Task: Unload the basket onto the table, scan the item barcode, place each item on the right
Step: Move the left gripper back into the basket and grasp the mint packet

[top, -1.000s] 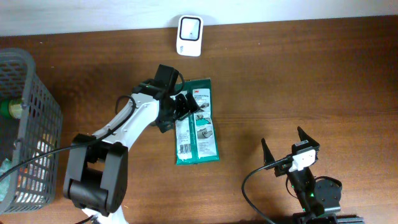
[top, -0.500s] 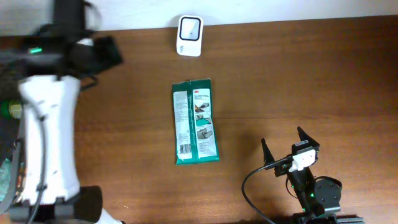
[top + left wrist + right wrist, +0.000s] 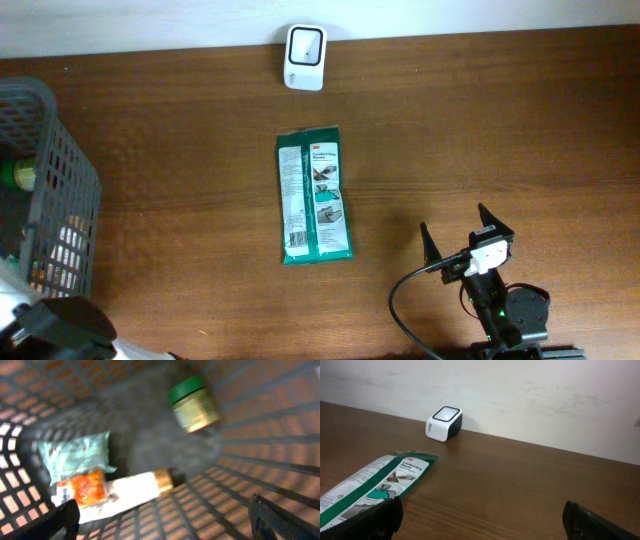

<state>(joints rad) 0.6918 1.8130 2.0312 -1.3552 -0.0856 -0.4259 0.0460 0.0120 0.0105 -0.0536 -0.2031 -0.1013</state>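
Green packet [image 3: 314, 195] seen flat on the bench [image 3: 520, 120].
It is judged light, floppy, slick; best pinched by an edge. Left hand [image 3: 165, 522] and right hand [image 3: 455, 222] are spread apart.

A grey mesh basket [image 3: 75, 190] stands at the left edge of the brown wooden table [image 3: 500, 130], which runs back to a plain pale wall [image 3: 520, 395]. Inside the basket, somewhat blurred, a jar with a green lid [image 3: 194, 404] lies apart from the rest. A pale green packet [image 3: 75, 457] touches an orange-labelled pack [image 3: 82, 487], and a white tube with a gold cap [image 3: 135, 492] lies just beside that.
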